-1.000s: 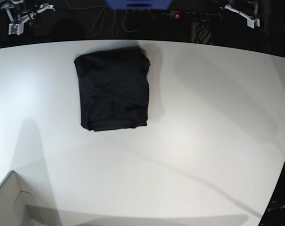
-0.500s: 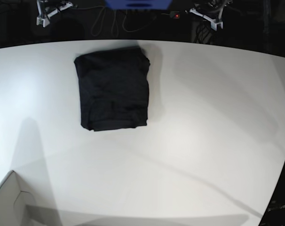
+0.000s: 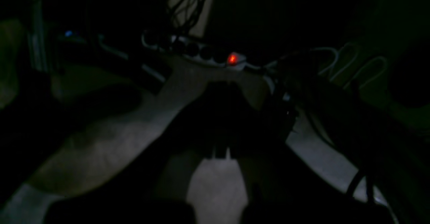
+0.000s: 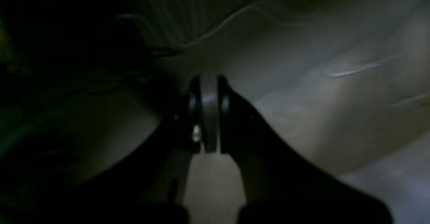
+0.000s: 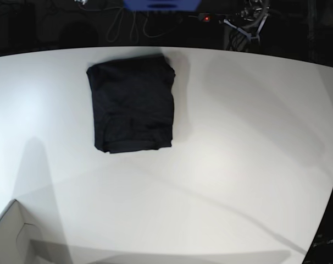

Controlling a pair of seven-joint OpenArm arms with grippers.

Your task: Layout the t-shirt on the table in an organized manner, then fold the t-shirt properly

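The black t-shirt (image 5: 132,105) lies folded into a compact rectangle on the far left part of the white table (image 5: 227,143). Neither gripper touches it. My left gripper (image 5: 247,26) hangs past the table's far edge at the upper right of the base view. In the left wrist view the left gripper (image 3: 221,89) is a dark silhouette with its jaws together and nothing between them. My right gripper (image 4: 209,83) is shut and empty over a dim floor. In the base view it is nearly out of frame at the top left.
A white cardboard box corner (image 5: 12,236) pokes in at the bottom left. Behind the far edge lie a power strip with a red light (image 5: 206,18), loose cables (image 5: 128,25) and a blue object (image 5: 161,4). The same power strip (image 3: 231,58) shows in the left wrist view.
Both arms have swung inward behind the table's far edge; the right gripper has almost left the base view at the top. The folded t-shirt has not moved.
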